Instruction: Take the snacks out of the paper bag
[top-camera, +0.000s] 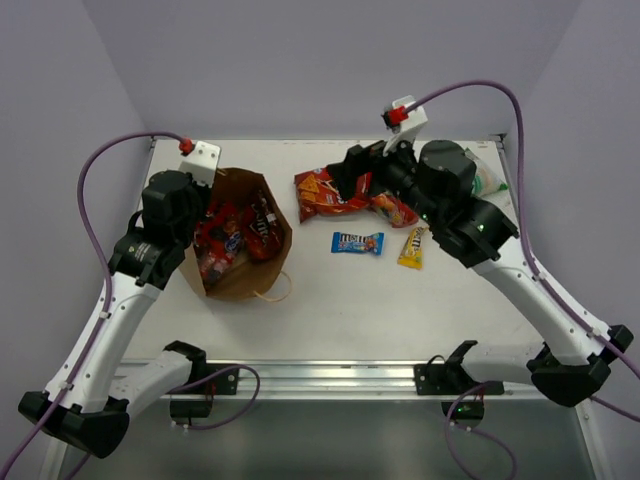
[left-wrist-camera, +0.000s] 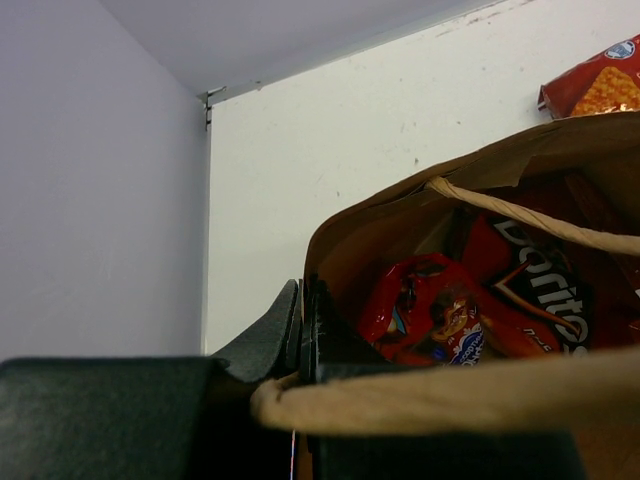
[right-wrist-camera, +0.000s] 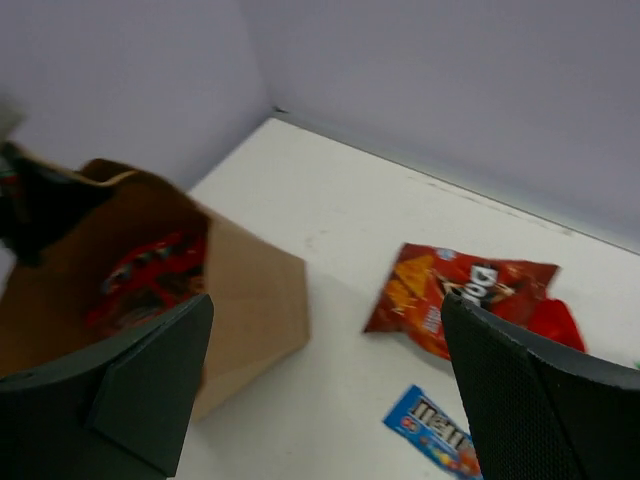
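Observation:
The brown paper bag (top-camera: 262, 262) lies open at the left, with a Doritos bag (left-wrist-camera: 535, 290), a red cookie bag (left-wrist-camera: 430, 310) and other red packets inside. My left gripper (top-camera: 205, 205) is shut on the bag's left rim, pinched between the fingers (left-wrist-camera: 303, 320). My right gripper (top-camera: 345, 172) is open and empty, hovering over a Doritos bag (top-camera: 325, 195) on the table; in the right wrist view that bag (right-wrist-camera: 455, 295) lies beyond the gripper (right-wrist-camera: 330, 390). A small red bag (top-camera: 395, 210), a blue packet (top-camera: 357, 242) and a yellow packet (top-camera: 413, 247) lie nearby.
A green-white chip bag (top-camera: 490, 178) lies at the back right, partly behind the right arm. The bag's twisted handles (left-wrist-camera: 520, 215) cross the left wrist view. Lilac walls close the table's back and sides.

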